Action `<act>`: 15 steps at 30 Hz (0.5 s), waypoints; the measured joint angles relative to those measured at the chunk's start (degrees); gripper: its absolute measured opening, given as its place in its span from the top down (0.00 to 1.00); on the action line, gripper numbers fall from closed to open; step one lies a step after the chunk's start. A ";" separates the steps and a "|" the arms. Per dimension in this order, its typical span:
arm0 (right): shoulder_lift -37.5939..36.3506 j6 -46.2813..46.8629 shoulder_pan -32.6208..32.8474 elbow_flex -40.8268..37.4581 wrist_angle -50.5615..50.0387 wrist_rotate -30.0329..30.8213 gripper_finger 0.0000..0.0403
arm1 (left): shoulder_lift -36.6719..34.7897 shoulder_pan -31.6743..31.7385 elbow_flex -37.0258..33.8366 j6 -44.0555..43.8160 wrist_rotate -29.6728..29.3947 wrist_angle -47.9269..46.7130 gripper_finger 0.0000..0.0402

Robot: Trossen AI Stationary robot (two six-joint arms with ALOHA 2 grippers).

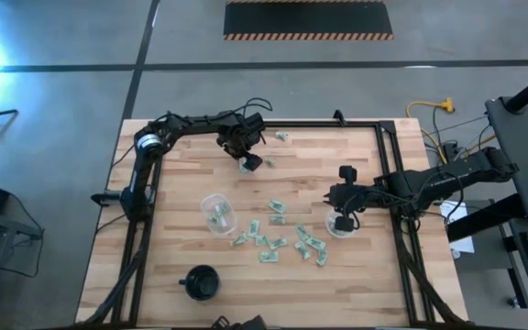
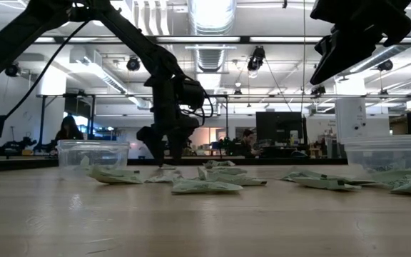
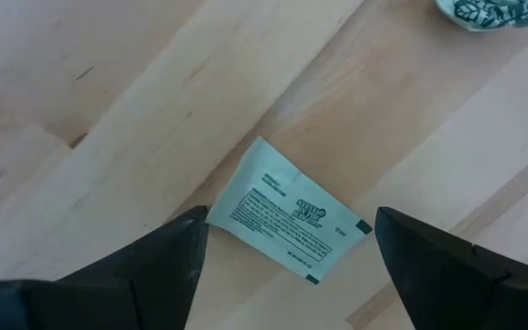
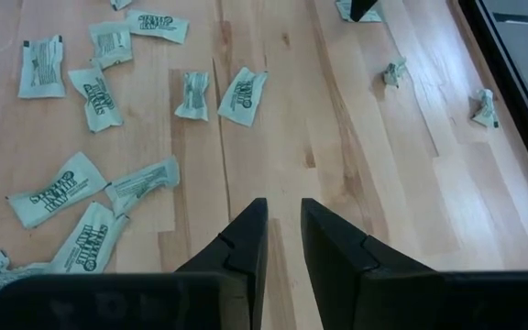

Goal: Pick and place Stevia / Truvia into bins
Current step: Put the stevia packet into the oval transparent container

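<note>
My left end effector hangs wide over one flat packet on the bench, straddling it for a pinch. My right end effector, fingers narrow and empty, hovers by its bin; spare packets lie between the bins.

Light: even and bright on the worktop.
Glare: blue-white flare at the high view's left edge.
Low view: arms silhouetted against ceiling lamps.

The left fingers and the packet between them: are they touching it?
Apart. In the left wrist view the packet lies flat on the table, and bare wood shows between it and each of the open fingers of the left gripper.
</note>
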 joint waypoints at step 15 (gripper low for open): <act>0.00 0.00 -0.01 0.00 0.06 0.00 0.85 | -0.10 -0.11 -0.99 -0.17 -1.18 0.38 0.43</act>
